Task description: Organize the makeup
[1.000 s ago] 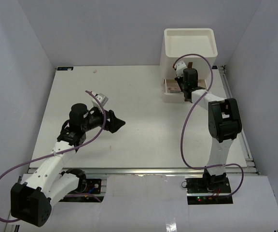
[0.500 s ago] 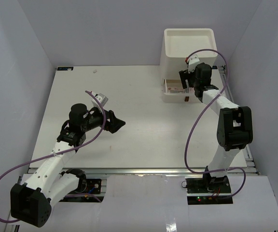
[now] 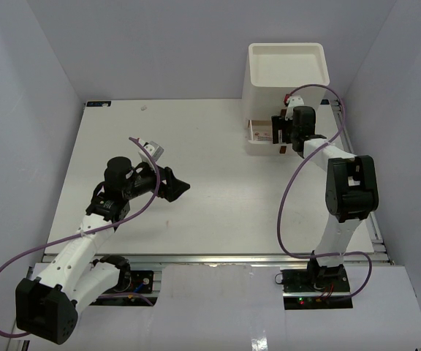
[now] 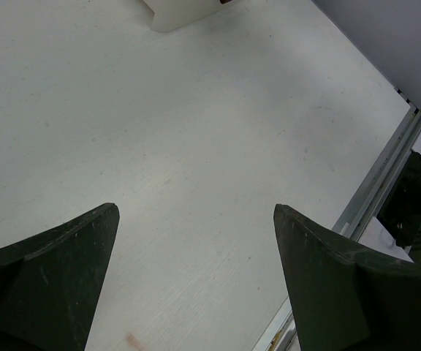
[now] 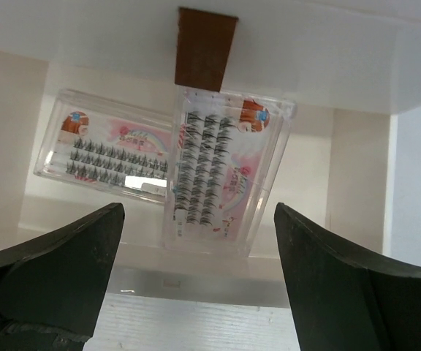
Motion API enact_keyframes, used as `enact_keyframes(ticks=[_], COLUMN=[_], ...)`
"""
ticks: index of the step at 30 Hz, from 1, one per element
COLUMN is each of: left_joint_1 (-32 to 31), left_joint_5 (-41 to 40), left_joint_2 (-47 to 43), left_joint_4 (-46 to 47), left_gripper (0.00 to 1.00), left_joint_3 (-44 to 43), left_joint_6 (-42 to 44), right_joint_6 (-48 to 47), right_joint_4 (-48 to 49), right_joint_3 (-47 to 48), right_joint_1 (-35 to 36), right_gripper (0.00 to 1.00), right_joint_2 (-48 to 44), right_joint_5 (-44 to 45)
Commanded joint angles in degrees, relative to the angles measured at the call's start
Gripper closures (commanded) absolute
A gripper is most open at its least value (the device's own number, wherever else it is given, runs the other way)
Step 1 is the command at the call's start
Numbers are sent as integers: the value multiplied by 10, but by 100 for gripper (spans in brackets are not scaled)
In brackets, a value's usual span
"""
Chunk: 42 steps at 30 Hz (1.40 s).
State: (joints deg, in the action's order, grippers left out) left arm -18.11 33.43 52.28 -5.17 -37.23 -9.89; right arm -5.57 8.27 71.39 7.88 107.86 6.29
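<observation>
Pale walls [image 3: 196,44] enclose a white table [image 3: 196,146] with a drawer unit [image 3: 287,69] at its far right corner. Inside, one packet [image 5: 108,157] lies crosswise, the other packet [image 5: 221,175] front-to-back. The left gripper [image 4: 194,212] and right gripper [image 5: 198,208] gape wide, empty.

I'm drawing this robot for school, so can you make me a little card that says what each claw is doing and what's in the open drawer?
Left claw: open, holding nothing, over the bare table
Right claw: open, holding nothing, facing the drawer
Drawer: pulled out at the bottom of the white drawer unit
Inside: a sideways packet and a lengthways packet, both clear with fake eyelashes, edges meeting
Above them: a brown tab
</observation>
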Motion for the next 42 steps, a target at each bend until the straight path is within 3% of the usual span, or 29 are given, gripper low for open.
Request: enact_keyframes(ticks=[1,11,17,32,42], left_joint_1=[1,1,1,1,1], left_joint_5=[7,2,1,2,4], left_joint_2=[-5,3,6,4,4], left_joint_4=[2,0,0,0,0], left_gripper=[2,2,2,2,2], left_joint_3=[-5,-6,-6,-5,-6], left_joint_6=[2,2,3,3,3], right_joint_6=[10,-5,-2,-39,-304], right_joint_4=[60,72,78,123,76], right_joint_3=[-4,46,54,11,11], right_joint_1=[-1,-1,-6,-22,2], right_gripper=[10,10,0,59,60], right_joint_2=[13,67,75,35,-13], right_joint_5=[45,38,30,-32,-104])
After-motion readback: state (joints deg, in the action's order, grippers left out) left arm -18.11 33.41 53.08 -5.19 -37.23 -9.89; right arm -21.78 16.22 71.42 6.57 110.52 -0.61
